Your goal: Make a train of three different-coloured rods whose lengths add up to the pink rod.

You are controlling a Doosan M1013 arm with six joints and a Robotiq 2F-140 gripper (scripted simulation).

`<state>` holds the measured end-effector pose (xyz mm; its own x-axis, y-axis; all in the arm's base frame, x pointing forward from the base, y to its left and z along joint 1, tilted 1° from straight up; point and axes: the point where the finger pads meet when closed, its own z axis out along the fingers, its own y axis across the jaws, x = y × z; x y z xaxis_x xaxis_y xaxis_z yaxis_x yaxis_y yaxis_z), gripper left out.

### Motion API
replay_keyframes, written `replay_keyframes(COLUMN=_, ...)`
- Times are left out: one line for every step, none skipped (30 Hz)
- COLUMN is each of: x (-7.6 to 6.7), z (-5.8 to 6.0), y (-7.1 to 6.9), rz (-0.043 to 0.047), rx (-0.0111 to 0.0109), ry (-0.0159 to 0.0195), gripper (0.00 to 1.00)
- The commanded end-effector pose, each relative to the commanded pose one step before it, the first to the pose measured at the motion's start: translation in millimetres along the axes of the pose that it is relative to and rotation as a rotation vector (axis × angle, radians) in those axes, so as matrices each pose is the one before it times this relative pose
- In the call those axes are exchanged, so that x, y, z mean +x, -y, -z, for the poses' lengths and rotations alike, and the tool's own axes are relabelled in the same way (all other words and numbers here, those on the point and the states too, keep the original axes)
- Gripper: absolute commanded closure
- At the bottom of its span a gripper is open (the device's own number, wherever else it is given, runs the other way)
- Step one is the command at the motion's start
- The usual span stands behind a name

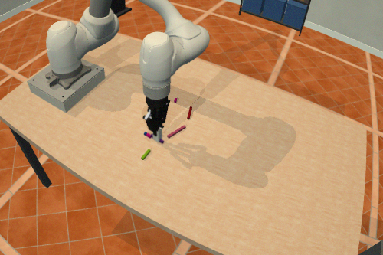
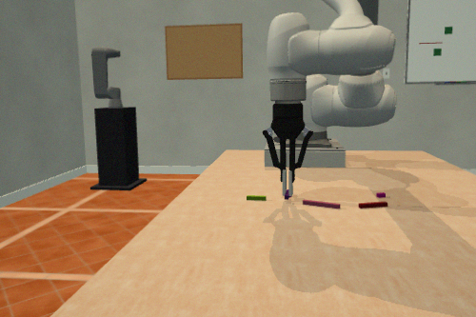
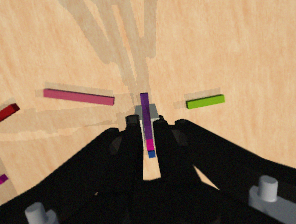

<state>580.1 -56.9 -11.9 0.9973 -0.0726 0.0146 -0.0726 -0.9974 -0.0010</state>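
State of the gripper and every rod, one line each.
gripper: shut on the purple rod
purple rod: gripped, lined up with inner magenta
inner magenta rod: between purple and blue
blue rod: at the row's end
pink rod: flat, apart
lime rod: flat, apart
red rod: flat, apart
outer magenta rod: apart

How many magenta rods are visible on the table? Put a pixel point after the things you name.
2: one (image 1: 148, 135) (image 3: 150, 145) between the purple and blue rods, one (image 1: 175, 100) (image 2: 381, 195) (image 3: 3, 179) alone beyond the red rod, seen from above. Others may be hidden.
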Motion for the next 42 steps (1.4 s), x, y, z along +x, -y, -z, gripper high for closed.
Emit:
replay_keyframes(x=-2.56, z=-2.88, y=-0.06, rz=0.00297, rx=0.00256, ry=0.00359, gripper=0.97)
replay_keyframes(x=0.00, z=0.00, y=0.00, rz=0.00000, rx=0.00000, ry=0.00000, gripper=0.97)
replay_keyframes(x=0.00, z=0.00, y=0.00, rz=0.00000, rx=0.00000, ry=0.00000, gripper=0.97)
replay_keyframes(x=0.00, z=0.00, y=0.00, rz=0.00000, rx=0.00000, ry=0.00000, gripper=0.97)
replay_keyframes(x=0.00, z=0.00, y=0.00, rz=0.00000, rx=0.00000, ry=0.00000, gripper=0.97)
replay_keyframes(x=0.00, z=0.00, y=0.00, rz=0.00000, rx=0.00000, ry=0.00000, gripper=0.97)
replay_keyframes(x=0.00, z=0.00, y=0.00, rz=0.00000, rx=0.00000, ry=0.00000, gripper=0.97)
replay_keyframes(x=0.00, z=0.00, y=0.00, rz=0.00000, rx=0.00000, ry=0.00000, gripper=0.97)
replay_keyframes(x=0.00, z=-0.01, y=0.00, rz=0.00000, rx=0.00000, ry=0.00000, gripper=0.97)
replay_keyframes(x=0.00, z=-0.05, y=0.00, rz=0.00000, rx=0.00000, ry=0.00000, gripper=0.97)
replay_keyframes(x=0.00, z=-0.12, y=0.00, rz=0.00000, rx=0.00000, ry=0.00000, gripper=0.97)
replay_keyframes(x=0.00, z=-0.21, y=0.00, rz=0.00000, rx=0.00000, ry=0.00000, gripper=0.97)
replay_keyframes(x=0.00, z=-0.32, y=0.00, rz=0.00000, rx=0.00000, ry=0.00000, gripper=0.97)
replay_keyframes(x=0.00, z=-0.43, y=0.00, rz=0.00000, rx=0.00000, ry=0.00000, gripper=0.97)
replay_keyframes(x=0.00, z=-0.54, y=0.00, rz=0.00000, rx=0.00000, ry=0.00000, gripper=0.97)
replay_keyframes(x=0.00, z=-0.63, y=0.00, rz=0.00000, rx=0.00000, ry=0.00000, gripper=0.97)
replay_keyframes(x=0.00, z=-0.72, y=0.00, rz=0.00000, rx=0.00000, ry=0.00000, gripper=0.97)
replay_keyframes(x=0.00, z=-0.78, y=0.00, rz=0.00000, rx=0.00000, ry=0.00000, gripper=0.97)
replay_keyframes(x=0.00, z=-0.82, y=0.00, rz=0.00000, rx=0.00000, ry=0.00000, gripper=0.97)
replay_keyframes(x=0.00, z=-0.85, y=0.00, rz=0.00000, rx=0.00000, ry=0.00000, gripper=0.97)
replay_keyframes(x=0.00, z=-0.85, y=0.00, rz=0.00000, rx=0.00000, ry=0.00000, gripper=0.97)
replay_keyframes(x=0.00, z=-0.82, y=0.00, rz=0.00000, rx=0.00000, ry=0.00000, gripper=0.97)
replay_keyframes(x=0.00, z=0.00, y=0.00, rz=0.00000, rx=0.00000, ry=0.00000, gripper=0.97)
replay_keyframes(x=0.00, z=0.00, y=0.00, rz=0.00000, rx=0.00000, ry=0.00000, gripper=0.97)
replay_keyframes(x=0.00, z=-0.77, y=0.00, rz=0.00000, rx=0.00000, ry=0.00000, gripper=0.97)
replay_keyframes(x=0.00, z=-0.71, y=0.00, rz=0.00000, rx=0.00000, ry=0.00000, gripper=0.97)
replay_keyframes(x=0.00, z=-0.62, y=0.00, rz=0.00000, rx=0.00000, ry=0.00000, gripper=0.97)
replay_keyframes(x=0.00, z=-0.53, y=0.00, rz=0.00000, rx=0.00000, ry=0.00000, gripper=0.97)
replay_keyframes(x=0.00, z=-0.42, y=0.00, rz=0.00000, rx=0.00000, ry=0.00000, gripper=0.97)
replay_keyframes(x=0.00, z=-0.31, y=0.00, rz=0.00000, rx=0.00000, ry=0.00000, gripper=0.97)
replay_keyframes(x=0.00, z=-0.21, y=0.00, rz=0.00000, rx=0.00000, ry=0.00000, gripper=0.97)
replay_keyframes(x=0.00, z=-0.12, y=0.00, rz=0.00000, rx=0.00000, ry=0.00000, gripper=0.97)
replay_keyframes(x=0.00, z=-0.05, y=0.00, rz=0.00000, rx=0.00000, ry=0.00000, gripper=0.97)
replay_keyframes(x=0.00, z=-0.01, y=0.00, rz=0.00000, rx=0.00000, ry=0.00000, gripper=0.97)
replay_keyframes(x=0.00, z=0.00, y=0.00, rz=0.00000, rx=0.00000, ry=0.00000, gripper=0.97)
replay_keyframes(x=0.00, z=0.00, y=0.00, rz=0.00000, rx=0.00000, ry=0.00000, gripper=0.97)
replay_keyframes(x=0.00, z=0.00, y=0.00, rz=0.00000, rx=0.00000, ry=0.00000, gripper=0.97)
replay_keyframes(x=0.00, z=0.00, y=0.00, rz=0.00000, rx=0.00000, ry=0.00000, gripper=0.97)
replay_keyframes(x=0.00, z=0.00, y=0.00, rz=0.00000, rx=0.00000, ry=0.00000, gripper=0.97)
replay_keyframes(x=0.00, z=0.00, y=0.00, rz=0.00000, rx=0.00000, ry=0.00000, gripper=0.97)
replay_keyframes(x=0.00, z=0.00, y=0.00, rz=0.00000, rx=0.00000, ry=0.00000, gripper=0.97)
replay_keyframes(x=0.00, z=0.00, y=0.00, rz=0.00000, rx=0.00000, ry=0.00000, gripper=0.97)
